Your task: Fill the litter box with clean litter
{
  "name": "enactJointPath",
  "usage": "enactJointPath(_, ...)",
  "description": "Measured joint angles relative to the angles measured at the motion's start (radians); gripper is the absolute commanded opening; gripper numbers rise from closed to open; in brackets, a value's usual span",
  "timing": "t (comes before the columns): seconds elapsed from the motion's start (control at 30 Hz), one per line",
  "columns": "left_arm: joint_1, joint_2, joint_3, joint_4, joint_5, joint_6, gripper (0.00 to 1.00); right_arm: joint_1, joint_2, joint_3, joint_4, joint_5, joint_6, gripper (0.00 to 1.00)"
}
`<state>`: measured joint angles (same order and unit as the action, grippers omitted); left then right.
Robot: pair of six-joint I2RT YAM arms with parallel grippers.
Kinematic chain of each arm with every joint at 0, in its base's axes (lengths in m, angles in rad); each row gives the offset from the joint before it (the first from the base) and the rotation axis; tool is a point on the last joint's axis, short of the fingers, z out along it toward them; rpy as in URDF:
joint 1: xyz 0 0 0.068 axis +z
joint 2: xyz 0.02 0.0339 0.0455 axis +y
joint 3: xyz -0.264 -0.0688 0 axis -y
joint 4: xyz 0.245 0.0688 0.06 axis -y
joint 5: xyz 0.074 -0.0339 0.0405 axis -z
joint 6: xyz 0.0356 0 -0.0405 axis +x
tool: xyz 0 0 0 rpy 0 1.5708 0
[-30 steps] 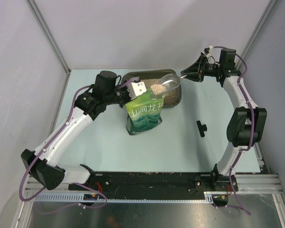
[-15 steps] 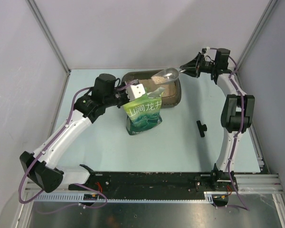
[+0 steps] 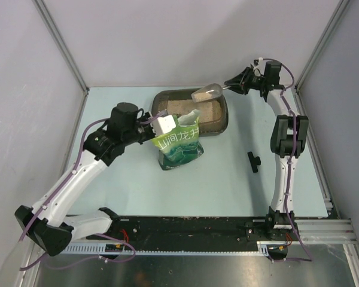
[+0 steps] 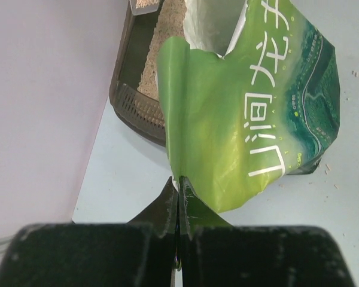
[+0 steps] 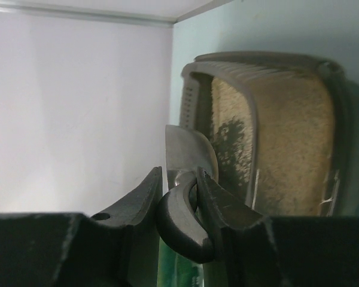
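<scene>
While the left gripper [image 4: 178, 191] is pinched shut on the top edge of the green pouch [image 3: 180, 146], the right gripper [image 5: 179, 184] clamps the handle of the metal scoop [image 3: 206, 92] above the litter box [image 3: 225, 119], which sits at the far side of the table [image 3: 227, 179] with clean litter [image 3: 172, 106] inside.

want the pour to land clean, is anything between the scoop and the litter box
Nothing visible does. The scoop, held by the right gripper, hangs over the far edge of the litter box, whose litter lies uncovered. The green bag, pinched by the left gripper, stands at the box's near edge, apart from the scoop.
</scene>
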<state>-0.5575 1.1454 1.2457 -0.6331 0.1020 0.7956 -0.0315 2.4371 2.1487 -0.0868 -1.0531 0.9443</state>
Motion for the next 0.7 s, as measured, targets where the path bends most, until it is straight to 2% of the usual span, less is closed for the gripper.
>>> enactJointPath(0.33,0.024,-0.085,-0.078,-0.015,-0.002,0.019,0.00,0.091,-0.003,0.101,-0.157,0.269,-0.299,0.00)
enactJointPath(0.53,0.031,-0.085,-0.078,-0.018,0.060,-0.014,0.00,0.201,-0.011,0.103,-0.236,0.402,-0.451,0.00)
enactJointPath(0.7,0.033,-0.071,-0.068,-0.022,0.118,-0.040,0.00,0.248,-0.065,0.083,-0.304,0.452,-0.548,0.00)
